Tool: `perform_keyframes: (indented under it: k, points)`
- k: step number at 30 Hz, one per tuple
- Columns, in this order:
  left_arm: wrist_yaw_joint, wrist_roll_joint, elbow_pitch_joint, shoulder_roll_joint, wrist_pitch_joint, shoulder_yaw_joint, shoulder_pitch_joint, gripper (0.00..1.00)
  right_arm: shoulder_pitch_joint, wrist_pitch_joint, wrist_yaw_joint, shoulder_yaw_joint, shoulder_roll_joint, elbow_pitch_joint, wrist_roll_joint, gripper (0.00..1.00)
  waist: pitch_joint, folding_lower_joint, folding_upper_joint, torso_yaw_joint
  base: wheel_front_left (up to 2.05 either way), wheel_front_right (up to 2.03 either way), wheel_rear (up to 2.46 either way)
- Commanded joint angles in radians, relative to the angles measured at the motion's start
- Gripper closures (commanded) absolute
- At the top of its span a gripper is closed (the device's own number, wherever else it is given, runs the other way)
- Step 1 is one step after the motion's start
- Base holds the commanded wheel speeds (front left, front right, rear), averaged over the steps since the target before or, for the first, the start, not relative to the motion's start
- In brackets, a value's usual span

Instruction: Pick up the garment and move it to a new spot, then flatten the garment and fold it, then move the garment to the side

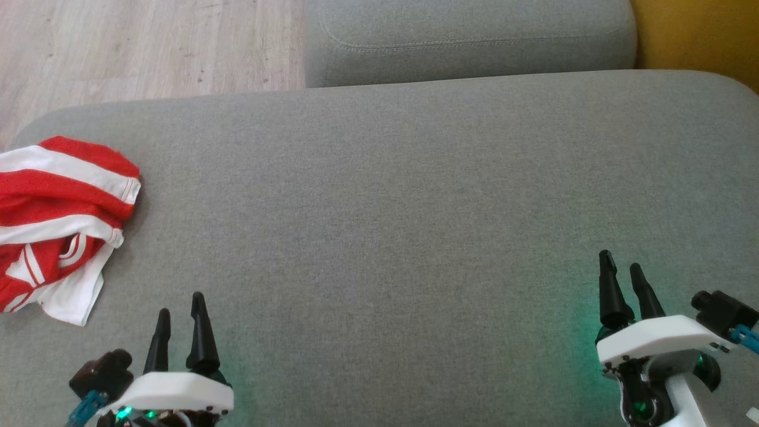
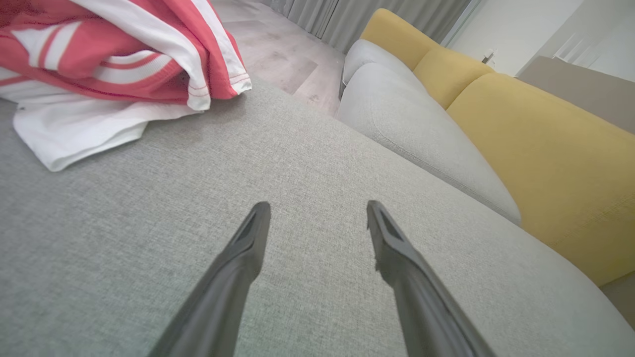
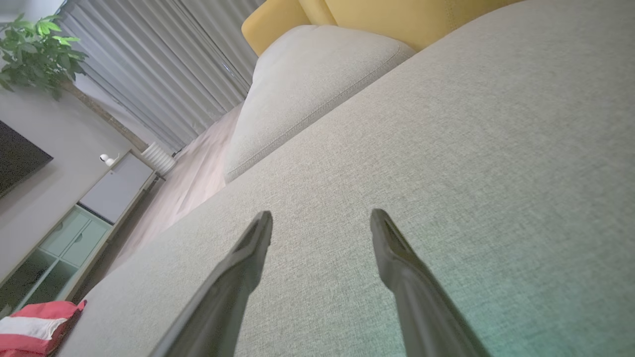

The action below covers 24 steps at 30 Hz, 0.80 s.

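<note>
1. Scanning the head view and both wrist views now: no word, number, brand or sign can be read.
2. The garment shows white stripes and a white shape on its red fabric, too crumpled to read as a logo.

Soft even daylight, wide-angle edge distortion

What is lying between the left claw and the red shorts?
Nothing: just bare gray cushion separates the left claw from the shorts, as the head and left wrist views show.
</note>
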Motion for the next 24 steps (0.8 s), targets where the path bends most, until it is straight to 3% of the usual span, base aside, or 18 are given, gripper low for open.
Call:
perform_keyframes:
  k: [1,13,24]
  points:
    - [0.008,0.034,-0.025,0.014,-0.016,0.016,-0.027,0.0,-0.045,-0.016,0.0,0.018,-0.004,-0.027,-0.038,0.0,-0.001,-0.0001,0.0,-0.001,0.0,0.0,0.0]
    - [0.017,0.199,-0.028,0.01,-0.054,-0.003,-0.024,0.0,-0.047,-0.055,-0.001,0.024,0.006,-0.02,-0.211,0.0,-0.002,-0.0001,0.0,-0.003,0.0,0.0,0.0]
    - [0.053,0.331,-0.057,0.006,-0.086,-0.005,-0.013,0.0,-0.043,-0.087,-0.001,0.031,0.011,-0.039,-0.349,0.0,-0.007,-0.0001,0.0,-0.003,0.0,0.0,0.0]
